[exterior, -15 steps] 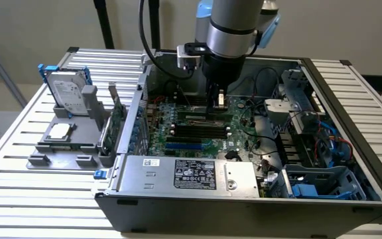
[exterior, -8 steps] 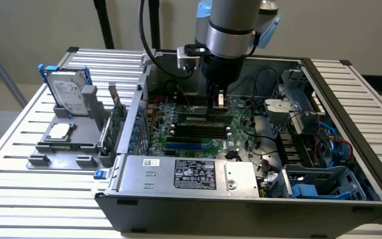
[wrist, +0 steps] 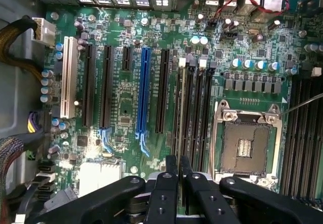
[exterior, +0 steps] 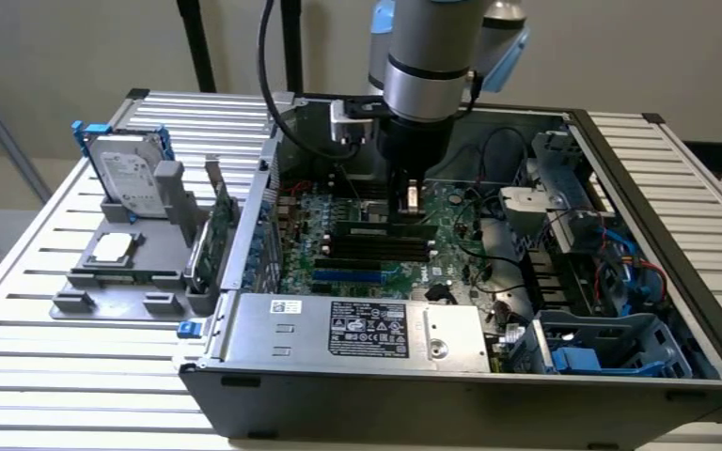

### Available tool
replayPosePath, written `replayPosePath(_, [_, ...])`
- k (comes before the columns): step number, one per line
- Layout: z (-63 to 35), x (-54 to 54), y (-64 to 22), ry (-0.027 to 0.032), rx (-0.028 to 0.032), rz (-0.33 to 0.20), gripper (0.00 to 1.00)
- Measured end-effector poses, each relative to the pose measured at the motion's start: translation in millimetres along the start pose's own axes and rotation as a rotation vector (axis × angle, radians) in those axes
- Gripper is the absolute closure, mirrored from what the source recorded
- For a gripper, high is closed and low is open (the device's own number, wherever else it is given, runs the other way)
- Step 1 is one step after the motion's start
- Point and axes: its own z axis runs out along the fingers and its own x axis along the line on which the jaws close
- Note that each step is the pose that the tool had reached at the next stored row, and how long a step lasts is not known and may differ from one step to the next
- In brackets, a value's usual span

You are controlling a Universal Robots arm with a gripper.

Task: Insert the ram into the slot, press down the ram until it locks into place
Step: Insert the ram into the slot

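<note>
Among the expansion slots, a blue socket (wrist: 144,93) is being left bare on the motherboard (wrist: 121,98). Just beside the CPU socket, the ram (wrist: 181,108) is standing edge-on along the slot (wrist: 176,125) beneath the gripper (wrist: 178,163), its empty fingers being pressed almost together over the stick; whether the ram is seated cannot be told.

Thin green ram stick (wrist: 180,108) stands in long black plastic slot (wrist: 176,128) directly beneath gripper (wrist: 179,171); metal-framed processor socket (wrist: 246,146) just beside.
</note>
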Motion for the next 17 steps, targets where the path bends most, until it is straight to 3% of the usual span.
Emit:
replayPosePath(3, [4.2,-0.3,4.0,0.0004,0.0053,0.000,0.86])
replayPosePath(17, [4.9,-0.3,4.0,0.0004,0.0055,0.000,0.86])
